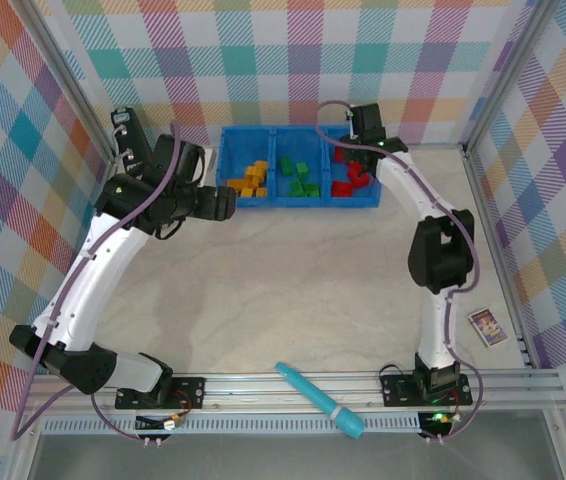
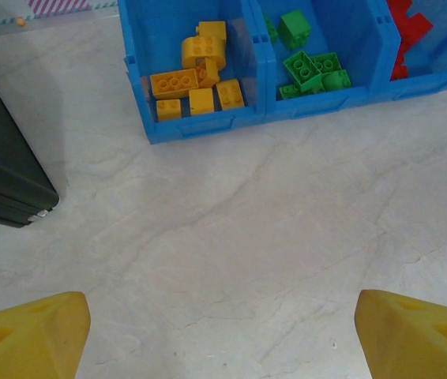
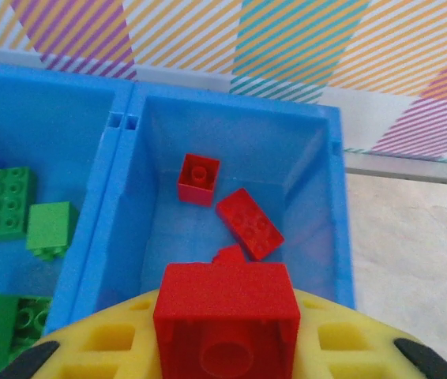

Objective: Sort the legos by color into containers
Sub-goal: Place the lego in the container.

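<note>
Teal stick (image 1: 321, 402), card (image 1: 487, 326) lie well apart from the blue bin (image 1: 293, 201).

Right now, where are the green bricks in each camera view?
Top external: green bricks upper centre, in the middle compartment.
Left wrist: green bricks at the top, right of centre.
Right wrist: green bricks at the left edge.
Shared landmark: blue bin, with red bricks next door.

- You see your left gripper (image 2: 223, 338) spread wide above the pale bench (image 2: 247, 237).
- Ahead of you, the blue bin (image 2: 200, 131) holds yellow bricks (image 2: 196, 79), green bricks (image 2: 316, 69) and red bricks (image 2: 407, 31), one colour per compartment.
</note>
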Controlling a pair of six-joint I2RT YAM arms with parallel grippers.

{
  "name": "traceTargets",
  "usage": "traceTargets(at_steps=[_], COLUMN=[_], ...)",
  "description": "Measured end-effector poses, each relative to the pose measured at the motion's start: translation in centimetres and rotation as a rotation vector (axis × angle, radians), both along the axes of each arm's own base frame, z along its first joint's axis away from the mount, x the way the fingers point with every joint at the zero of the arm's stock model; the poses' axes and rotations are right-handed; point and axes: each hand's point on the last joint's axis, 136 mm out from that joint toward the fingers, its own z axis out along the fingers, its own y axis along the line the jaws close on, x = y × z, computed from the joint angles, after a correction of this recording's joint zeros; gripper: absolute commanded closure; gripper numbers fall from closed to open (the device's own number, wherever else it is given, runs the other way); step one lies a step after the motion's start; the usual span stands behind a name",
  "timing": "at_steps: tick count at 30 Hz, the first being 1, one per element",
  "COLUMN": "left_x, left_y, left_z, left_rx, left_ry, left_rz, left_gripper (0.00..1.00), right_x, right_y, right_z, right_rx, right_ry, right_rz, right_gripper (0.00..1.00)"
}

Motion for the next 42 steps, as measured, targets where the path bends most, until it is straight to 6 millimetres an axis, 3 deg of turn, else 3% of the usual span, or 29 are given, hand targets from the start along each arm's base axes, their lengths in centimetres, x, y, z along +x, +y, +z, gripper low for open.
traceTargets(at_steps=[5,13,21,27,31,33,38,40,42], left_x=[0.2,0.8,2.1,2.6,3.4,3.8,3.9,3.7,3.7], left_y=[0.2,0.2,0.2,1.9,5.2,7.4,13.1,14.4,15.0], left_z=[-1.5,-1.9,-4.1,-6.8,-8.1,-9.2,-13.9,-15.8,-17.6], left_rx=[0.013,0.006,0.016,0.080,0.177,0.214,0.222,0.204,0.178], left_ry=[0.027,0.015,-0.001,-0.073,-0.230,-0.287,-0.312,-0.318,-0.334], left_rz=[0.009,0.017,0.037,0.073,0.139,0.194,0.379,0.427,0.455], left_gripper=[0.13,0.12,0.11,0.06,0.02,0.00,0.00,0.00,0.00], right_x=[3.3,4.6,5.1,4.6,2.3,0.4,-6.7,-10.1,-13.7], right_y=[0.5,-0.6,-1.3,-0.5,0.0,0.2,-0.3,-0.9,-1.8], right_z=[-4.1,-7.8,-7.3,-5.9,-1.2,2.2,9.9,10.8,10.1], right_rx=[-0.002,0.010,0.038,0.084,0.139,0.167,0.223,0.231,0.231], right_ry=[0.010,0.053,0.047,0.041,0.003,-0.033,-0.138,-0.163,-0.171], right_rz=[0.006,-0.030,-0.019,0.030,0.080,0.112,0.178,0.192,0.192], right_gripper=[0.70,0.56,0.42,0.33,0.21,0.01,0.01,0.01,0.01])
